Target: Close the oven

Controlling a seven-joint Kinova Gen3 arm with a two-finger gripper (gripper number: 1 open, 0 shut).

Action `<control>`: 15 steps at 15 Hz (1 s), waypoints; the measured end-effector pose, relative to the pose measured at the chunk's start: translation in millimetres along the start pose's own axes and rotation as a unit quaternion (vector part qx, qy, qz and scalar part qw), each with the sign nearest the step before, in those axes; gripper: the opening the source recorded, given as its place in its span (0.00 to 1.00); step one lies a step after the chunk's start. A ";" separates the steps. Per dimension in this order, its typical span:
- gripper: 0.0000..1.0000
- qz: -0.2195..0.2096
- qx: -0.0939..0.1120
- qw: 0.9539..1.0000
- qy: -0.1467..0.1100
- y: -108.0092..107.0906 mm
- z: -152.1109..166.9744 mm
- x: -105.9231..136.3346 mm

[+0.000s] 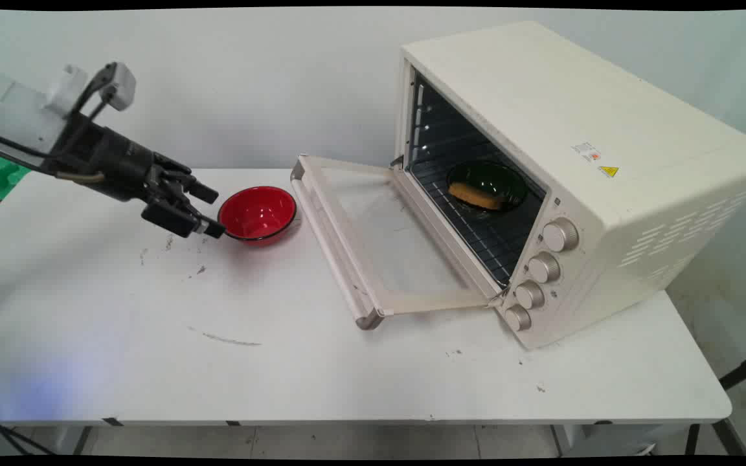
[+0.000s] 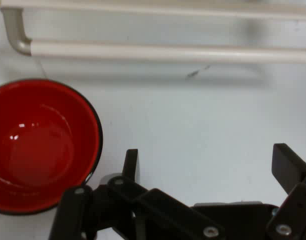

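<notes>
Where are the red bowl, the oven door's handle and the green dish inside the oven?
red bowl (image 1: pixel 257 213): main view, on its inner floor.
oven door handle (image 2: pixel 168 51): hand view, on the middle of the bar.
green dish (image 1: pixel 486 176): main view, on its far inner wall, above the food lying in it.

A red bowl (image 1: pixel 258 213) with a black rim sat on the white table (image 1: pixel 282 362) beside a cream oven (image 1: pixel 580 162) with silver knobs (image 1: pixel 544 266).

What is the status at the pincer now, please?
Pincer open, holding nothing. Red bowl close beside it, empty. Oven door open; dark bowl with food inside.
</notes>
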 end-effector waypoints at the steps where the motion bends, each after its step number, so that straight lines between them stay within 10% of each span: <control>1: 1.00 -0.004 0.002 1.000 -0.008 -0.4 5.0 -0.6; 15: 1.00 -0.006 0.006 1.000 -0.014 5.3 134.5 3.3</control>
